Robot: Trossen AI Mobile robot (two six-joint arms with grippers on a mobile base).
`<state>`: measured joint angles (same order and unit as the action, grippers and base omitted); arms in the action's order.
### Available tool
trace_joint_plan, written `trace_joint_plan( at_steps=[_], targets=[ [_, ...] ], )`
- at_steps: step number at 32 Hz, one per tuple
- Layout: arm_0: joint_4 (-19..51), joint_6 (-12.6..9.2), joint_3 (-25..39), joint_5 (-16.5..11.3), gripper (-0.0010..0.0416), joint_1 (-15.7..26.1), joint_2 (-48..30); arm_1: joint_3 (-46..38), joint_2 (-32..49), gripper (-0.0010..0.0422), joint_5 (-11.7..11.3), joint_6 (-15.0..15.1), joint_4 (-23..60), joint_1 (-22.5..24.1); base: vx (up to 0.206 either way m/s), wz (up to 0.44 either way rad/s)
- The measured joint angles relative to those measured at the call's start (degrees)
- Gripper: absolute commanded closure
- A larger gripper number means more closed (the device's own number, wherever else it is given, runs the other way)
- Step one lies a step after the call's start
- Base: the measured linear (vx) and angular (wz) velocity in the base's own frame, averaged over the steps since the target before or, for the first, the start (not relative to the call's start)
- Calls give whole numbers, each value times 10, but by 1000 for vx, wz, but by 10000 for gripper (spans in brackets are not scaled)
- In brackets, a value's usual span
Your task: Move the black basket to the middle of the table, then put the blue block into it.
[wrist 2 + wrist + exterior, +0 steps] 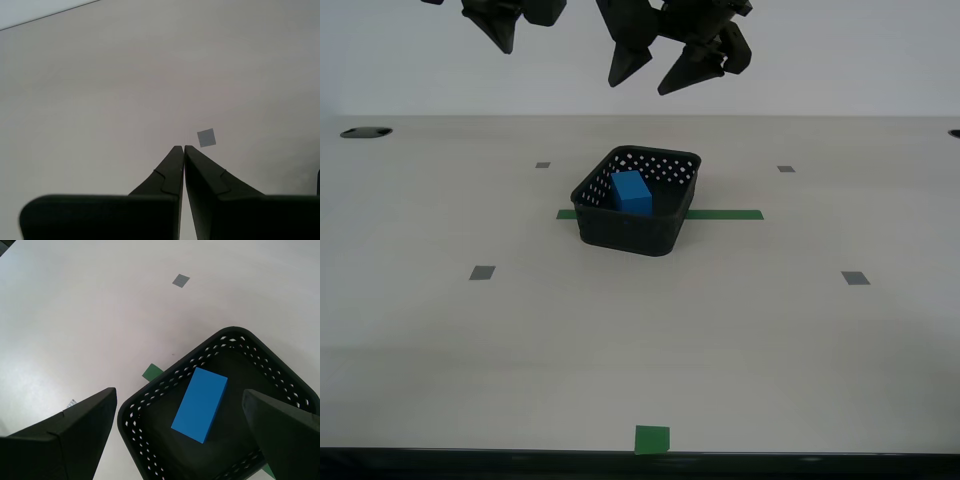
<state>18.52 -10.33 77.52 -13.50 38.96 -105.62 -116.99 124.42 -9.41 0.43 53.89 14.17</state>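
Blue block [631, 192] in black basket [620, 228], mid desk [640, 340].
My first gripper [182, 412] hangs above basket w/ jaws wide apart, empty; my second gripper [184, 149] closed, empty, over bare desk.

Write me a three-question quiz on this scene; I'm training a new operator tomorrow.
1. True or false: the blue block lies inside the black basket.
2. Which pincer is open: a) my first pincer, b) my second pincer?
3. What does the basket sit across on the table?

Key: 1 true; 2 a; 3 the green tape strip.
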Motion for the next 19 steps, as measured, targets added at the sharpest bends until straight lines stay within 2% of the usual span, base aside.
trace_joint_plan(
  at_steps=[19],
  targets=[
    [0,0,0,0,55,0,0,0,0,412,0,0,-15,0,0,0]
  ],
)
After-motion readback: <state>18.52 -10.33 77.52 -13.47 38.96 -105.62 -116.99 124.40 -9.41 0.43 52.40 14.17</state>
